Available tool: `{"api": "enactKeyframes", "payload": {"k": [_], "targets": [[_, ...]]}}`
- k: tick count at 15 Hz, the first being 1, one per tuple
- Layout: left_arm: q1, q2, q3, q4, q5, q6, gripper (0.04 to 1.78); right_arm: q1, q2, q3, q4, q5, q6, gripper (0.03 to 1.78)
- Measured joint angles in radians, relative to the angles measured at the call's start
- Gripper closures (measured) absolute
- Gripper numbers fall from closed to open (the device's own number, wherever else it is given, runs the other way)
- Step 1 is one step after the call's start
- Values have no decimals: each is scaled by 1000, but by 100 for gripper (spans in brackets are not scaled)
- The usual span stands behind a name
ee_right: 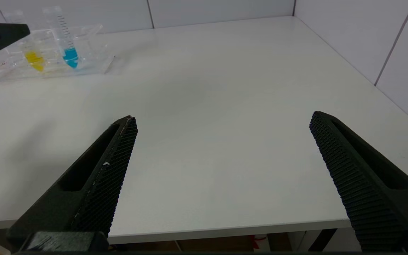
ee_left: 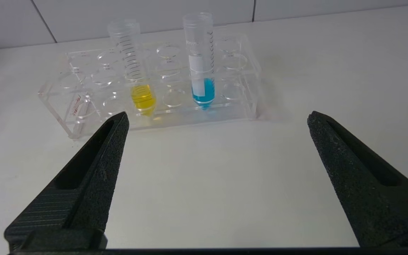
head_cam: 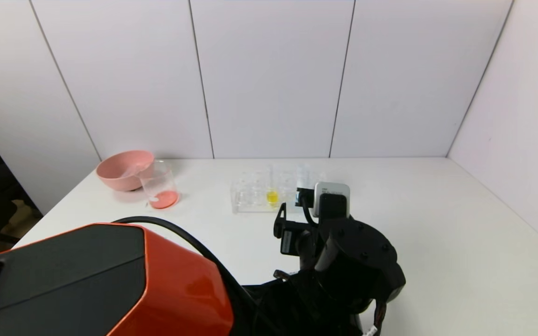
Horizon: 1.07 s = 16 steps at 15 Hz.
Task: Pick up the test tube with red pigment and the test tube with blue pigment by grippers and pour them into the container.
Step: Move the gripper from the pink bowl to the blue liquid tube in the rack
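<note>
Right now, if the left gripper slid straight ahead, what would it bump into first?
Probably the clear tube rack; its front wall lies ahead of the open left gripper, before the blue tube. Depth is uncertain.

We identify the setting as a laboratory-style test bench. A plain white desk (head_cam: pixel 437 233) stands enclosed by white panelled walls (head_cam: pixel 269 79) at its far edge and right edge. Near the middle of the far edge we see a clear tube rack (ee_left: pixel 83 106) holding graduated tubes: a tube with yellow liquid (ee_left: pixel 138 85) and the test tube with blue pigment (ee_left: pixel 202 71). Toward the far left corner stands the container (head_cam: pixel 159 184), a small clear beaker with orange-red liquid at its bottom, just beside a pink bowl (head_cam: pixel 122 169).
</note>
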Motion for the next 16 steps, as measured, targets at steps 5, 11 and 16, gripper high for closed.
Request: {"api": "enactKeyframes", "payload": {"k": [5,11,16], "targets": [[82,96,-162,6,-56,21,6,0,0,0,0,0,0,4],[182,234,-387,26,-120,59,6,0,0,0,0,0,0,4],[220,337,-502,31,-148,80,6,0,0,0,0,0,0,4]]}}
